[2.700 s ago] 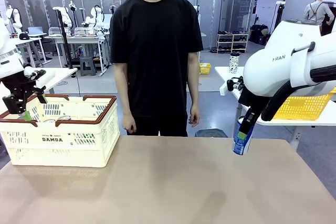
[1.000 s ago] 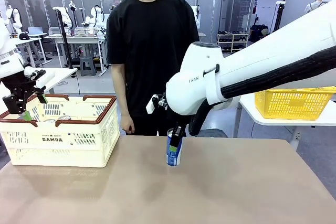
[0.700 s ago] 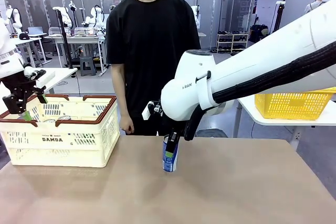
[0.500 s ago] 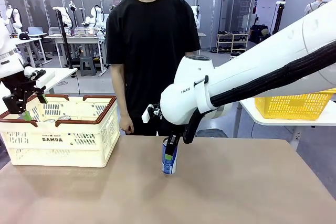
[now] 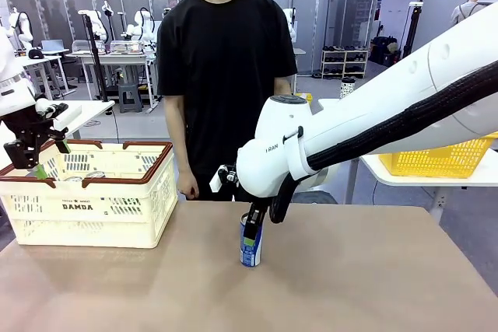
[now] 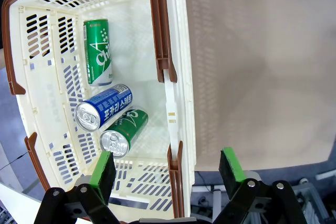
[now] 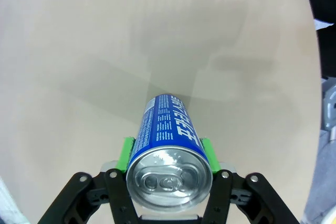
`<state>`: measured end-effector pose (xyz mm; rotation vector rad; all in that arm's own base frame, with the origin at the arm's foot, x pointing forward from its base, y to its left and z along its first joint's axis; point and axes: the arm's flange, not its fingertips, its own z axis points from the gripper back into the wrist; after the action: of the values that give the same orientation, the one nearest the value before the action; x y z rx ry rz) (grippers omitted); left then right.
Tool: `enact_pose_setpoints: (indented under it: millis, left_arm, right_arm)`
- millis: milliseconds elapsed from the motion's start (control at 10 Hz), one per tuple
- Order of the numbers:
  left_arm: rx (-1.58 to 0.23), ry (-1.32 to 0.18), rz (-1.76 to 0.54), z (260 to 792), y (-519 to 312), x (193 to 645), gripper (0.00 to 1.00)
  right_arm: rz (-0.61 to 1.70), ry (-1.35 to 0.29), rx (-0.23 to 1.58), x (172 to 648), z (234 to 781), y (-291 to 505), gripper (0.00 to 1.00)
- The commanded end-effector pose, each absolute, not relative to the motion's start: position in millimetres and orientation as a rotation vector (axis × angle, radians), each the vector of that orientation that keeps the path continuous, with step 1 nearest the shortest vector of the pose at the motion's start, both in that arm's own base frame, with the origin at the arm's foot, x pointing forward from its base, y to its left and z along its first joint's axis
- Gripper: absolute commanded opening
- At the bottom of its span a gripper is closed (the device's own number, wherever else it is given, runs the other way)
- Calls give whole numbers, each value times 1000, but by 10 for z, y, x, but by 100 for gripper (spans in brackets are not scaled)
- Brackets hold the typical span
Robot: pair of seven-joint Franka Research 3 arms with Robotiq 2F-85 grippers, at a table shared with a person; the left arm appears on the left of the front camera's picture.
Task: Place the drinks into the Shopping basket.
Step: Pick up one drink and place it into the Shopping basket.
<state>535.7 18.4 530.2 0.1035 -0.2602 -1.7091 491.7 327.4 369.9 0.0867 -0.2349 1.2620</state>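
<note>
R tool (image 5: 250,227) clamped on blue can (image 5: 250,245) mid-table; basket (image 5: 89,192) far left, L tool (image 5: 35,152) above.

A smooth beige tabletop (image 5: 350,277) filled the lower frame, bearing a cream-white lattice plastic basket with reddish-brown rim (image 5: 140,201) at left.

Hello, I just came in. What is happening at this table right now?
The robot is putting a drink down on the table, with the basket at the left. The right pincer is shut on a blue can, near the table's middle, low over the top or just touching it. The left pincer hangs open above the basket, where three cans lie: two green and one blue. A person stands at the far side, hands down, touching nothing.
</note>
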Motion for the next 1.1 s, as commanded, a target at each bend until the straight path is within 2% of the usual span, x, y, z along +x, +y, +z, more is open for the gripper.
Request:
enact_pose_setpoints:
  millis: [0,200,300,400,500,600,1000]
  left_arm:
    - [110,-258,-1693,5314,182,5359,100]
    - [110,-258,-1693,5314,182,5359,100]
    - [110,-258,-1693,5314,182,5359,100]
    - [110,-258,-1693,5314,182,5359,100]
    - [110,-258,-1693,5314,182,5359,100]
    - [110,-258,-1693,5314,182,5359,100]
    - [110,-258,-1693,5314,182,5359,100]
  right_arm:
    - [1236,-251,80,4961,3674,3310,58]
    - [1230,-249,82,4965,3638,3307,58]
    - [1227,-237,87,4964,3634,3309,64]
    - [1239,-241,83,4958,3643,3309,78]
    - [1244,-250,80,4954,3669,3294,84]
    - [1246,-254,84,4957,3687,3289,97]
    - [1259,-238,73,4931,3830,3219,100]
